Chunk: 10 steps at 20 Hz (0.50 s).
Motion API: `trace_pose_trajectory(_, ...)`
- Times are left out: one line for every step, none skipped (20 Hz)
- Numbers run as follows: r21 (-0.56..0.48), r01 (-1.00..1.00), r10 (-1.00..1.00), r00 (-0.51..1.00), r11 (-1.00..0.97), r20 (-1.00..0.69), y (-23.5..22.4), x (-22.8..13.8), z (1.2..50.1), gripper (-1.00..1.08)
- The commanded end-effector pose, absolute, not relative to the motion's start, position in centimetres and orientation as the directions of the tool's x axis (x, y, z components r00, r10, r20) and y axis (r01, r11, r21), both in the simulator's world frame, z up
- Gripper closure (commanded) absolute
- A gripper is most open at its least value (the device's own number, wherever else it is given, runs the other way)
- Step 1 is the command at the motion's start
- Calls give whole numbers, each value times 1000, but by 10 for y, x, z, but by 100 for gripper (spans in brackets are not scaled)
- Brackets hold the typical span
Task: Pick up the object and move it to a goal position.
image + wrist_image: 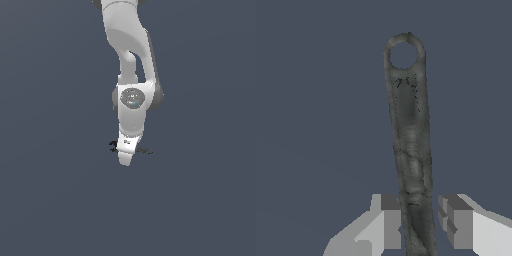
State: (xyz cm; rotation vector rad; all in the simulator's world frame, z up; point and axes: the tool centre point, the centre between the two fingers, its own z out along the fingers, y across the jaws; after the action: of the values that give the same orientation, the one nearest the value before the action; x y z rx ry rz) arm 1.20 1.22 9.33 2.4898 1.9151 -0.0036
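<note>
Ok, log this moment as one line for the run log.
phase: grasp approach | gripper: open, fingers either side of wrench handle | contact: one finger close, other clear | lifted: cannot tell

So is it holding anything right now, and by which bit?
Not clearly. The wrench lies between the fingers along its handle, but a gap shows on one side, so a firm hold cannot be told.
</note>
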Motion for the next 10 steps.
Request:
trace_pose_trajectory(0, 967, 967, 256, -256, -3, 29, 4, 117, 108)
trace_pose_trajectory(1, 967, 967, 256, -256, -3, 37, 0, 127, 108)
trace_pose_trajectory(1, 967, 967, 256, -256, -3, 44, -3, 137, 108)
trace_pose_trajectory(1, 967, 967, 256, -256, -4, 51, -7, 147, 108)
trace_pose_trajectory(1, 967, 967, 256, -256, -4, 58, -10, 157, 108)
trace_pose_trajectory(1, 967, 967, 256, -256, -4, 66, -14, 167, 108)
trace_pose_trajectory(1, 967, 967, 256, -256, -4, 73, -17, 177, 108)
trace_pose_trajectory(1, 967, 967, 256, -256, -4, 80, -21, 187, 108)
trace_pose_trajectory(1, 967, 967, 256, -256, -4, 88, -24, 197, 108)
trace_pose_trajectory(1, 967, 967, 256, -256, -4, 95, -27, 207, 108)
